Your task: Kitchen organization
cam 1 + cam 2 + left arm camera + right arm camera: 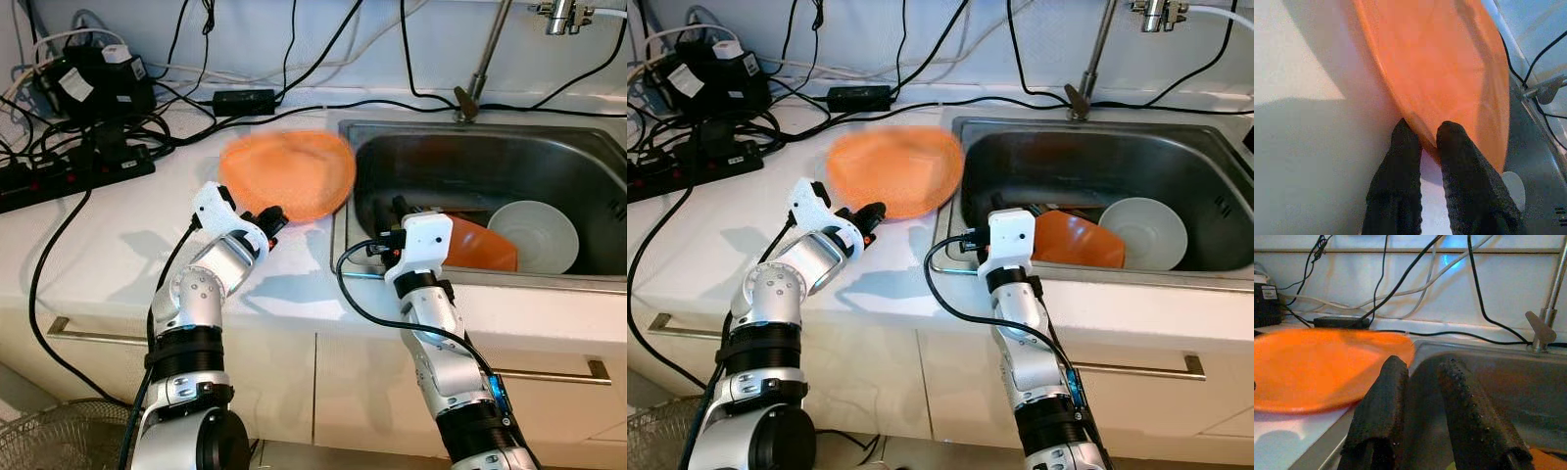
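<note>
A white kitchen counter runs from a tangle of black cables and a power strip at the far left to a steel sink on the right. The left gripper reaches forward over the counter, its two black fingers pinched on the near rim of a large orange plate. The plate is round, shallow and plain, slightly blurred, lying near the back of the counter with its right edge just over the sink's left rim. The counter in front of and left of the plate is bare white surface. The right gripper sits at the sink's near left corner, fingers slightly apart and holding nothing, pointing over the basin. Inside the sink, a second orange dish is partly hidden behind the right wrist, beside a white bowl. The tap is cut off at the top edge.
</note>
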Tool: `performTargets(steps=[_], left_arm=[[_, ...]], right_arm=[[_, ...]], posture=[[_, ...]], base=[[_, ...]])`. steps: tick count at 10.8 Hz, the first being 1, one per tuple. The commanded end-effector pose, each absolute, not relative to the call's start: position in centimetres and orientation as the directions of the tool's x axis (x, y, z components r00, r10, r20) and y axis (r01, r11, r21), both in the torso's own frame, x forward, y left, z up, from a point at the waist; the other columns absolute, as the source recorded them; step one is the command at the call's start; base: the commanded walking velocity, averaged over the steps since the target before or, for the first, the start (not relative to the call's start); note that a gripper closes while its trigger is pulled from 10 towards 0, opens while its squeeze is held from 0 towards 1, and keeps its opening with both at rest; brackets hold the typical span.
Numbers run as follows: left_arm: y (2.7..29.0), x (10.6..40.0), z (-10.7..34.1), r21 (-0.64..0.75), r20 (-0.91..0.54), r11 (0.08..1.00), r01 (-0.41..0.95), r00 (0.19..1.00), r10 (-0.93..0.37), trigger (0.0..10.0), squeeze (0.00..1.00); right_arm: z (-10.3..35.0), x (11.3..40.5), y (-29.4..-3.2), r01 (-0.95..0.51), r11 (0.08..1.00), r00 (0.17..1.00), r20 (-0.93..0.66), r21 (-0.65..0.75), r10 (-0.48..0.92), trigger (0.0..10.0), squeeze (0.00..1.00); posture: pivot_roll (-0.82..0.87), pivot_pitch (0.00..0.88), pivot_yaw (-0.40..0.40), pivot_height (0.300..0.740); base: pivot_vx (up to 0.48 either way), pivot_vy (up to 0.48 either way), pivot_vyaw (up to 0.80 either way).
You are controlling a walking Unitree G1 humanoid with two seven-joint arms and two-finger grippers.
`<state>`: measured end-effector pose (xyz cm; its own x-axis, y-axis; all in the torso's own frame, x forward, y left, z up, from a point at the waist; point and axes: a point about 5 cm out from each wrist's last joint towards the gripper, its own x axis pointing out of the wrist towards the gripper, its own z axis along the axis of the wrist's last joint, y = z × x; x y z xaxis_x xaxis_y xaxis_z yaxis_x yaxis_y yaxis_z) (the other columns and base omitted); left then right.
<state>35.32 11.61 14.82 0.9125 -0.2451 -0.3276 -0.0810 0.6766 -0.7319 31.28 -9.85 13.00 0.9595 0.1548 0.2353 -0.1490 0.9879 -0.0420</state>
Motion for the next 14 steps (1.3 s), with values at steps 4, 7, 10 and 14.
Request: performTargets(steps=[4,7,10,14], left_arm=[[11.6,34.8,13.2,-0.714,-0.367,0.686,-0.142,0.910,-0.193,0.0,0.00],[11.5,34.9,14.7,-0.830,-0.221,0.550,-0.095,0.961,-0.167,0.0,0.00],[11.1,34.7,15.4,-0.893,-0.146,0.446,-0.058,0.975,-0.165,0.0,0.00],[11.0,34.6,17.2,-0.911,-0.033,0.410,0.045,0.983,-0.181,9.9,0.00]], right_arm=[[12.5,31.5,-9.7,-0.158,0.986,0.966,0.199,-0.058,0.166,10.0,0.00],[12.4,31.5,-9.7,-0.159,0.986,0.966,0.195,-0.058,0.167,10.0,0.00],[12.5,31.7,-9.7,-0.154,0.986,0.966,0.198,-0.058,0.163,10.0,0.00],[12.5,31.8,-9.8,-0.149,0.987,0.967,0.199,-0.058,0.157,10.0,0.00]], posture=[[0.09,0.000,0.054,0.740],[0.10,0.000,0.051,0.740],[0.09,0.000,0.050,0.740],[0.10,0.000,0.048,0.740]], base=[[0.000,0.000,0.00],[0.000,0.000,0.00],[0.000,0.000,0.00],[0.000,0.000,0.00]])
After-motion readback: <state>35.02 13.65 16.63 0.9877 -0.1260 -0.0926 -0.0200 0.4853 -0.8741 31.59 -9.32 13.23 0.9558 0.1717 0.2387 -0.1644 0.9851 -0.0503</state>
